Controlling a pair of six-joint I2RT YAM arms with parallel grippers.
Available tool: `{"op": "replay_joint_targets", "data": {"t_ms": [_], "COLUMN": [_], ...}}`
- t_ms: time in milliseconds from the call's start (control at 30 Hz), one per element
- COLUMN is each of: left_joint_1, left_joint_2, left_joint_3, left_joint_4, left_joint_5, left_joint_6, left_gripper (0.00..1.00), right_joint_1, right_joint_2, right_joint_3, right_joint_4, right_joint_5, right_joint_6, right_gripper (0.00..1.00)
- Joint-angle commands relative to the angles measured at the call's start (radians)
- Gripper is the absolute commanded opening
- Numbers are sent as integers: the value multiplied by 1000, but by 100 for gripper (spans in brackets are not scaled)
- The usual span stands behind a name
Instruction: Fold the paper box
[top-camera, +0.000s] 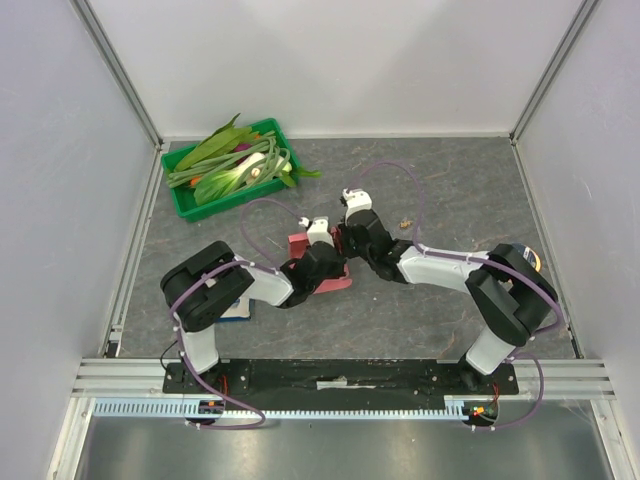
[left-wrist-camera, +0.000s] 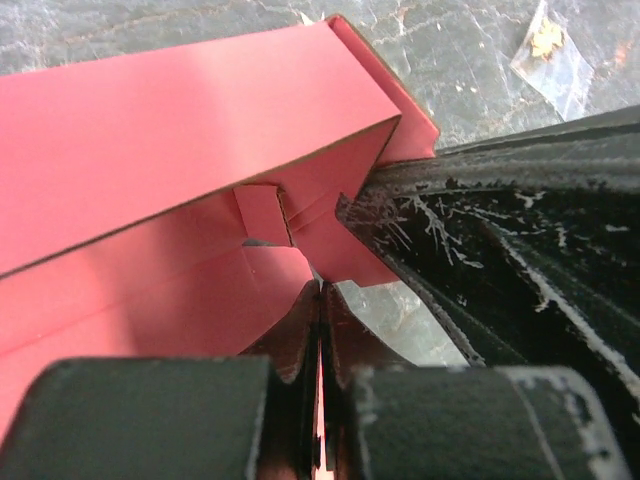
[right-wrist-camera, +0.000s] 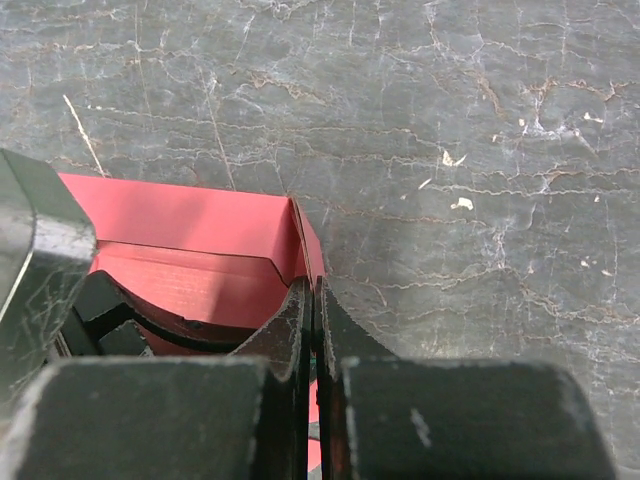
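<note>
The paper box (top-camera: 338, 283) lies half folded in the middle of the tabletop (top-camera: 450, 190), between both arms. The left jaws are closed on a thin flap; the right jaws pinch its wall edge.

Black-and-white arms (top-camera: 440, 266); looping purple cables (top-camera: 416, 210); scuffed black jaws

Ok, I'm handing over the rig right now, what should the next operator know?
Left tool: shut, pinching a thin edge of the paper box.
Right tool: shut on a box wall from the other side.
Box: mid-table between both arms, nearer than the green tray.
Done: long panels creased and raised, box partly formed.
To do: end flaps and tabs not tucked; box not closed.
</note>
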Motion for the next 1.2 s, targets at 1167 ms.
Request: {"op": "replay_joint_targets", "data": {"t_ms": [1167], "left_joint_1": [145], "left_joint_2": [-332], "left_joint_3": [-162], "left_joint_4": [-179], "left_joint_5": [-23], "left_joint_6": [92], "left_gripper": [2], "right_joint_1": [35], "right_joint_2": [-50], "right_joint_3": [-60], "right_joint_4": [94], "right_joint_5": [-62], "right_joint_6": [-249], "right_gripper": [0]}}
